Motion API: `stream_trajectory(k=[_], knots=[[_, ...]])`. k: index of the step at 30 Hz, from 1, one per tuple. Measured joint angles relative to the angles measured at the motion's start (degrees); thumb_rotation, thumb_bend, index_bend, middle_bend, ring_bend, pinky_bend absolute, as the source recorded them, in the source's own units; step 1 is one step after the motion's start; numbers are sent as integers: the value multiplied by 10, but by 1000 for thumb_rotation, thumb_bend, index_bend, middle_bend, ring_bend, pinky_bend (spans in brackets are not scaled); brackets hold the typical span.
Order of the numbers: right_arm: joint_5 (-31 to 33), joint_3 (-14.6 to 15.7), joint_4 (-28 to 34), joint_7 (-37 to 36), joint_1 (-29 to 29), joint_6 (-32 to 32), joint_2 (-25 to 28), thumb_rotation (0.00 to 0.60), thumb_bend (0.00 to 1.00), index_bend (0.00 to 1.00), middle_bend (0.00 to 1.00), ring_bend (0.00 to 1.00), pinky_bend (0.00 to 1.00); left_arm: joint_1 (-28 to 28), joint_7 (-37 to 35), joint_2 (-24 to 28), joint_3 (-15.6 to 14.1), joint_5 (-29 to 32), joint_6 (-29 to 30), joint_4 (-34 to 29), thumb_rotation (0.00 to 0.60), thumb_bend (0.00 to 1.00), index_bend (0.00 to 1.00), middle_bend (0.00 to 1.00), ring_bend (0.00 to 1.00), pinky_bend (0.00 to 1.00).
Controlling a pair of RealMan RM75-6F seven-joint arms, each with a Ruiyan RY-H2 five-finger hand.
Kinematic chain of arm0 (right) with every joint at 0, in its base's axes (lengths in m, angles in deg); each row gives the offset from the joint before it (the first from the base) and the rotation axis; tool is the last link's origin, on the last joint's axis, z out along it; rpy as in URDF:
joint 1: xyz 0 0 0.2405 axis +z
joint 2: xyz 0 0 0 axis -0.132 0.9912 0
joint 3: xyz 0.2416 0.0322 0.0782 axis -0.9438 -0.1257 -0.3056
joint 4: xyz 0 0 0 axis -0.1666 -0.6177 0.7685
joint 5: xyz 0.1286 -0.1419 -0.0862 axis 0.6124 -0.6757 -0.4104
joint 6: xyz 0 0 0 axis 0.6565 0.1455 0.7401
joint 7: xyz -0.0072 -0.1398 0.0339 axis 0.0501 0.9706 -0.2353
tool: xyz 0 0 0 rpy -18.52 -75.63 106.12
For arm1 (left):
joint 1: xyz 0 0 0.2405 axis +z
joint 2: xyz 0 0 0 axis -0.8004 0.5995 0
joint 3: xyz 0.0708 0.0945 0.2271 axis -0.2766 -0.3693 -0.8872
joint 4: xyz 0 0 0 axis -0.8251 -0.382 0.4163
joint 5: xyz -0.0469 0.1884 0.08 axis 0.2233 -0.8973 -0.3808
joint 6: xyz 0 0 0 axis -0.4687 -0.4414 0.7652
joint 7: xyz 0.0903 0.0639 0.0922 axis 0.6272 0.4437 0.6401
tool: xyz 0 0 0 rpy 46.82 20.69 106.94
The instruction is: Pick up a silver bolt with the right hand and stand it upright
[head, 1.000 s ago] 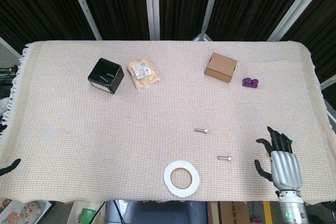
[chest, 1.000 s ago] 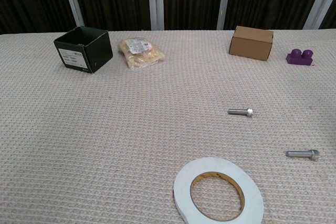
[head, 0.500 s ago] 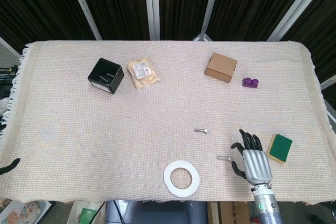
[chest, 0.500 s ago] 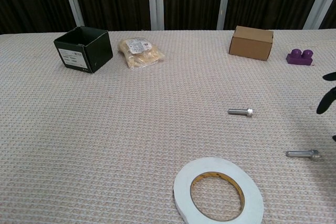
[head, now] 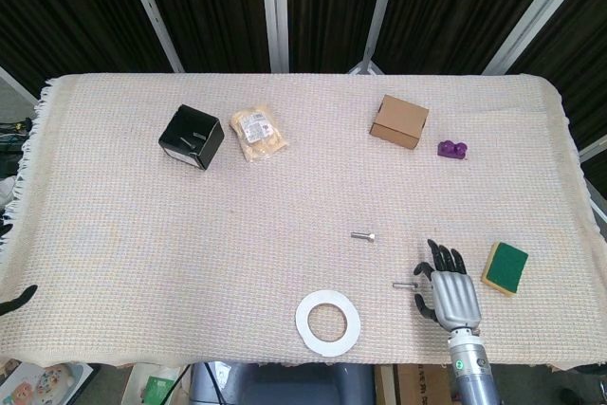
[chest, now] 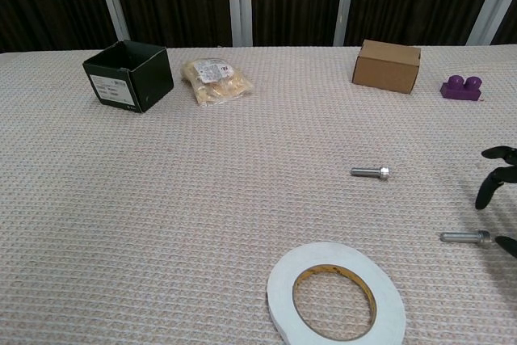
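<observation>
Two silver bolts lie flat on the woven cloth. The nearer bolt [head: 402, 285] [chest: 464, 237] lies close to the front edge, right of the tape roll. The farther bolt [head: 362, 235] [chest: 371, 171] lies toward the middle. My right hand [head: 449, 289] [chest: 495, 183] hovers just right of the nearer bolt, fingers spread and holding nothing; its thumb tip is close to the bolt's head. In the chest view only dark fingertips [chest: 485, 191] show at the right edge. My left hand [head: 14, 302] shows only as a dark tip at the left edge of the head view.
A white tape roll [head: 327, 322] [chest: 335, 295] lies at the front centre. A green-and-yellow sponge [head: 505, 267] sits right of my right hand. At the back are a black box [head: 191, 137], a snack bag [head: 259, 133], a cardboard box [head: 398, 121] and a purple block [head: 452, 149].
My right hand has moved left from near the right front corner to beside the nearer bolt, uncovering the sponge. Its fingertips now show in the chest view.
</observation>
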Motion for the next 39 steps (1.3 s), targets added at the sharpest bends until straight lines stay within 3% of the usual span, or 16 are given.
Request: stream_trajectory(k=[39], knots=[[51,-6,-58,10,48,25,-66,600,354,537,0,54,8,-3,14,-4,2,5,-3,-2,600,147,179,143,7,48]])
